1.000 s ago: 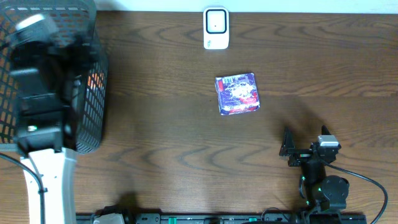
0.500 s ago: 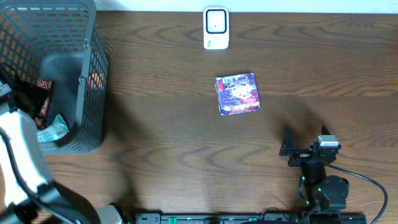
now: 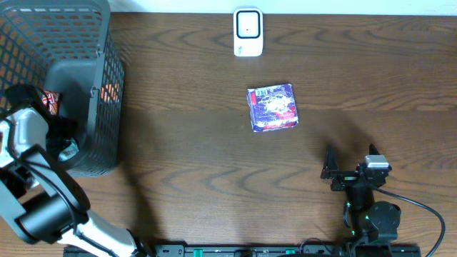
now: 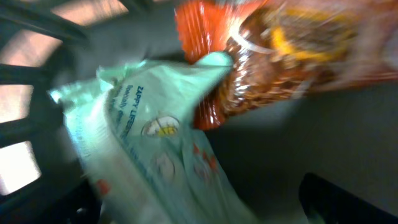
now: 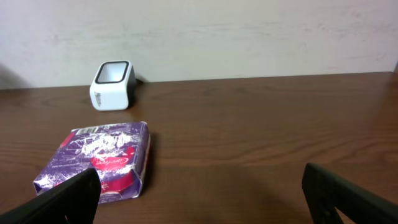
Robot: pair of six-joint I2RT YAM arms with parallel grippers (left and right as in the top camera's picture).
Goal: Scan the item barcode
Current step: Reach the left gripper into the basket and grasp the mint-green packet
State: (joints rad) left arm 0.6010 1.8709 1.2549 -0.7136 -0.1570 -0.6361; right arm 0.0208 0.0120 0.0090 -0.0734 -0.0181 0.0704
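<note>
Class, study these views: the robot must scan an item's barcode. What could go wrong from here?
1. In the basket, the mint-green packet lies against the orange packet; the open left gripper might pinch both.
2. The left wrist view is blurred, so aim could be off.
3. The purple box lies between the scanner and the open right gripper; a careless reach might knock it.

Overhead top-down; right wrist low (shares scanner (image 3: 248,32)); left close-up.
</note>
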